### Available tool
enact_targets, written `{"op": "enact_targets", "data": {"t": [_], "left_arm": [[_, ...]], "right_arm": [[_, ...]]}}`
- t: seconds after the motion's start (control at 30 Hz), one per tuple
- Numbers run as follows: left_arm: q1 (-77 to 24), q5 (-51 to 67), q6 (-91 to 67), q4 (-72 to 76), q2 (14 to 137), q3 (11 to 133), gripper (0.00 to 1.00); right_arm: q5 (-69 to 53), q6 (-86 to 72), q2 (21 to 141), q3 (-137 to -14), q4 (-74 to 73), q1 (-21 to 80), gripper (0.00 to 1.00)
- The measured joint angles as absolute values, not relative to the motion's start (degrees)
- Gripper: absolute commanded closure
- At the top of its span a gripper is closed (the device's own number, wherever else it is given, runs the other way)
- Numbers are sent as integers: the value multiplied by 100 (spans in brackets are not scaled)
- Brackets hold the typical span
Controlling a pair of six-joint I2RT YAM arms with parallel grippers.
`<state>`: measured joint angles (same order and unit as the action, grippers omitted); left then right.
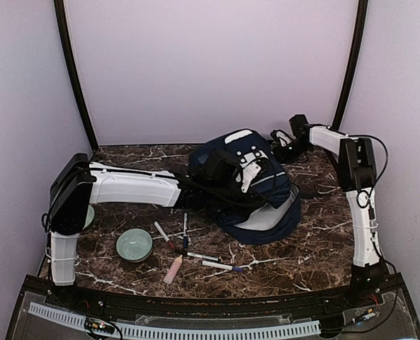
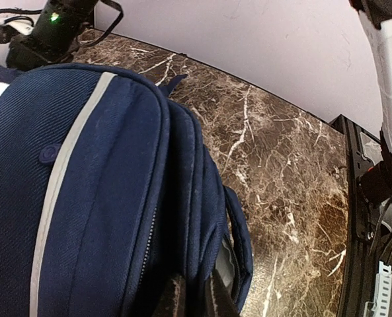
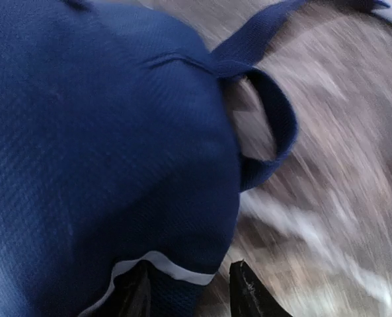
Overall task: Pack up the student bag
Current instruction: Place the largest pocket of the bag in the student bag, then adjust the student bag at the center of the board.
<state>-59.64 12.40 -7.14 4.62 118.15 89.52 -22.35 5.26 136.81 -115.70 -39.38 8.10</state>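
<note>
Left claw point(image 2: 194, 298) closed, pinching rim of bag point(image 2: 103, 198). Right claw point(image 3: 186, 287) half spread, astride bag's white-striped edge; clamped or not, cannot tell, view blurred. Bag lies slumped mid-table point(image 1: 316, 241), toward back, pale lining showing on near side. Pens point(image 1: 222, 266) and green bowl point(image 1: 134, 244) lie apart, front left.

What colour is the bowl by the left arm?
Pale green bowl; top external view.
</note>
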Motion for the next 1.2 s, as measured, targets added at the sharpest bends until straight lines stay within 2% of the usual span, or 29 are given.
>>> {"op": "enact_targets", "data": {"t": [0.03, 0.1, 0.23, 0.37, 0.47, 0.63, 0.83, 1.0, 1.13, 1.2], "left_arm": [[-5961, 1179, -727, 454, 11815, 8965, 82], [-5951, 1072, -746, 392, 11837, 9028, 67], [-5999, 1048, -803, 248, 11893, 9284, 47], [-6036, 910, -744, -5, 11865, 9524, 37], [-6045, 746, -593, -292, 11692, 9515, 32], [-5966, 467, -360, -733, 10777, 8980, 33], [-5481, 397, -528, -917, 9463, 7623, 44], [-5046, 423, -749, -888, 9220, 6445, 58], [-5089, 403, -821, -794, 9371, 5758, 56], [-5109, 379, -869, -591, 9417, 5415, 51]], "right_arm": [[-2281, 513, 13898, -11915, -3964, 917, 56], [-2366, 504, 14368, -12674, -3972, 1170, 55], [-2456, 473, 14534, -12967, -3924, 1437, 54], [-2598, 298, 14197, -12617, -3900, 1387, 50], [-2635, 200, 13402, -11904, -3909, 1190, 47], [-2936, 292, 11349, -10680, -3594, 947, 44], [-3820, 808, 9605, -9262, -3225, 1299, 45], [-3988, 1284, 9778, -8536, -3400, 2126, 47], [-3957, 1369, 10342, -8455, -3518, 2762, 48], [-3968, 1367, 10595, -8527, -3562, 2961, 48]]}}
